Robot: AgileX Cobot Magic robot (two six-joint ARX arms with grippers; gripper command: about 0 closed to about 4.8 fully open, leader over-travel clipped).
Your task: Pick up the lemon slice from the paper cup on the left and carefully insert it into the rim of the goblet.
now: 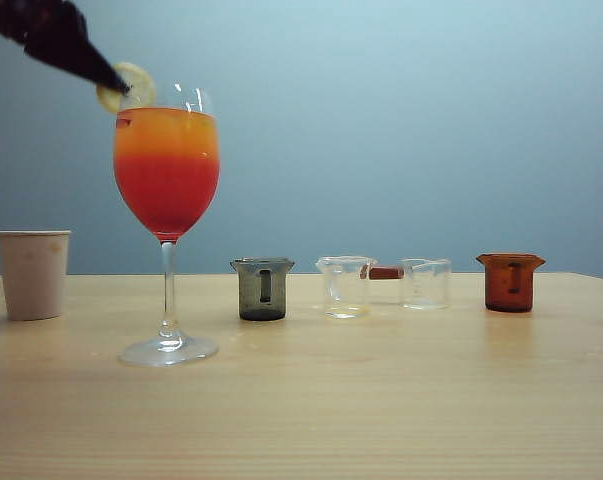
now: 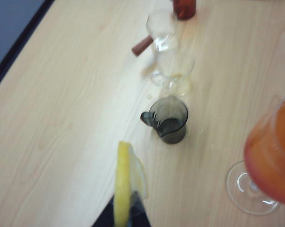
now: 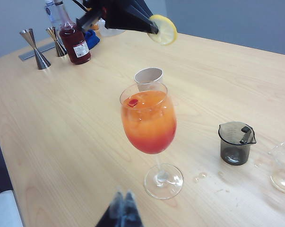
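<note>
My left gripper (image 1: 119, 86) is shut on the lemon slice (image 1: 133, 85), a thin yellow round held off beyond the goblet. In the left wrist view the lemon slice (image 2: 124, 182) stands edge-on between the dark fingers of that gripper (image 2: 128, 208). The goblet (image 1: 167, 165) holds an orange-over-red drink and stands upright on the table. The beige paper cup (image 1: 33, 273) sits at the far left. My right gripper (image 3: 125, 198) is shut and empty, low over the table short of the goblet's foot (image 3: 163, 181). From there the lemon slice (image 3: 164, 29) hangs above and behind the goblet (image 3: 149, 120).
A dark grey measuring cup (image 1: 262, 288), two clear beakers (image 1: 345, 285) (image 1: 426, 283) and a brown-orange cup (image 1: 509, 281) stand in a row right of the goblet. A red bottle (image 3: 73, 40) and metal jiggers (image 3: 33, 47) stand at the table's far end.
</note>
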